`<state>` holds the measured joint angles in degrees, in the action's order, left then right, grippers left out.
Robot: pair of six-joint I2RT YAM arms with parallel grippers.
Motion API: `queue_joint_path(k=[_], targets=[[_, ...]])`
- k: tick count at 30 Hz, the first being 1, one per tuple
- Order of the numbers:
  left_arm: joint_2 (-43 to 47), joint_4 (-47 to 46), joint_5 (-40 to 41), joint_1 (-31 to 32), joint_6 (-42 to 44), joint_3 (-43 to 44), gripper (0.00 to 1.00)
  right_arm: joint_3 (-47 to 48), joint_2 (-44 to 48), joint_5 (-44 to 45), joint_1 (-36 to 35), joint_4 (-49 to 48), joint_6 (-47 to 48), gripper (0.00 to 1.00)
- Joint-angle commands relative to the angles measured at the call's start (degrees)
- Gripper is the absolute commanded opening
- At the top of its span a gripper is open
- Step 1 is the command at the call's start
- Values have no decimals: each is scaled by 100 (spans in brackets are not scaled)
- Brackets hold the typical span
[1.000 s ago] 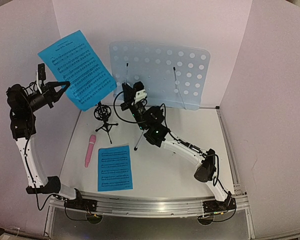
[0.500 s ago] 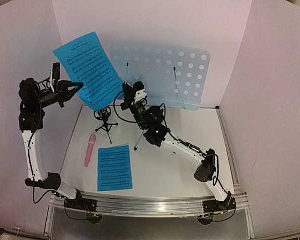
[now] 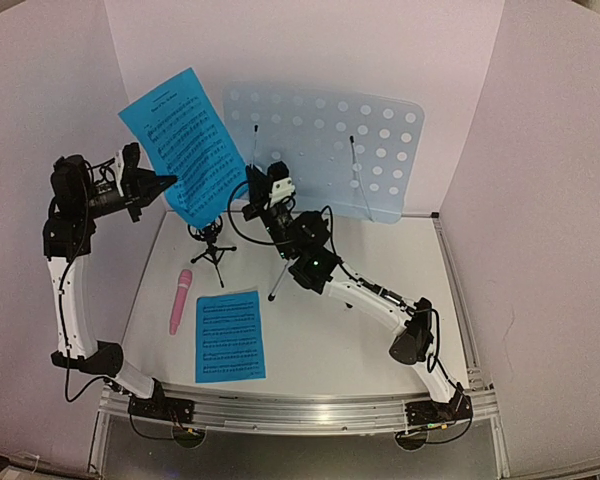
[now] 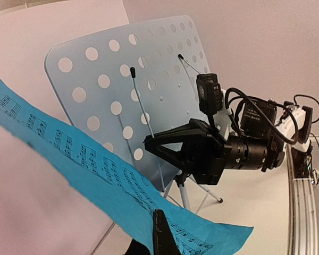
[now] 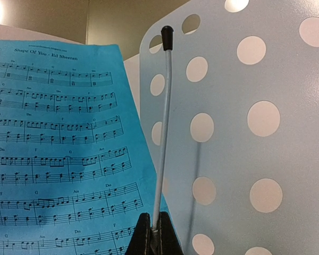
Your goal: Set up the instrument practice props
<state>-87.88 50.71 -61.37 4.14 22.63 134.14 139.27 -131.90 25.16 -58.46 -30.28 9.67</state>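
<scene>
My left gripper (image 3: 166, 186) is shut on the left edge of a blue sheet-music page (image 3: 185, 145), holding it up in the air just left of the pale-blue perforated music stand (image 3: 325, 150). In the left wrist view the page (image 4: 95, 170) crosses in front of the stand (image 4: 103, 101), with one finger (image 4: 162, 234) over it. My right gripper (image 5: 155, 229) is shut on the middle of the stand's left wire page holder (image 5: 164, 122). A second blue page (image 3: 230, 335) lies flat on the table. The pink microphone (image 3: 180, 300) lies beside the small black tripod mic holder (image 3: 212, 243).
White walls (image 3: 40, 100) enclose the table on three sides, close behind the stand. The stand's silver tripod legs (image 3: 277, 285) sit under my right arm. A second wire page holder (image 3: 360, 178) stands on the stand's right half.
My left arm has carried the raised blue page to the right and turned it more edge-on, closer to the stand. The right arm has stayed on the wire.
</scene>
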Motion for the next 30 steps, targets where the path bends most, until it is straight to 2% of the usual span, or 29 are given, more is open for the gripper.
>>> queue_joint_path(k=[1,7,12,18,26,30], targets=[[154,90,-236,14,1113,-57,0,13,373,-254,-92,-102,52,0],[402,326,-427,15,1779,-428,0,-1,383,-253,-91,-103,52,0],[646,137,-492,13,1839,-808,0,-9,376,-237,-92,-105,52,0],[496,-978,-557,12,738,-944,0,7,378,-246,-91,-93,51,0],[-434,-1646,-774,55,-661,-167,0,-127,495,-214,-92,-79,75,0],[-343,-2271,-621,53,-1497,-710,0,-131,525,-156,-91,-81,84,0]])
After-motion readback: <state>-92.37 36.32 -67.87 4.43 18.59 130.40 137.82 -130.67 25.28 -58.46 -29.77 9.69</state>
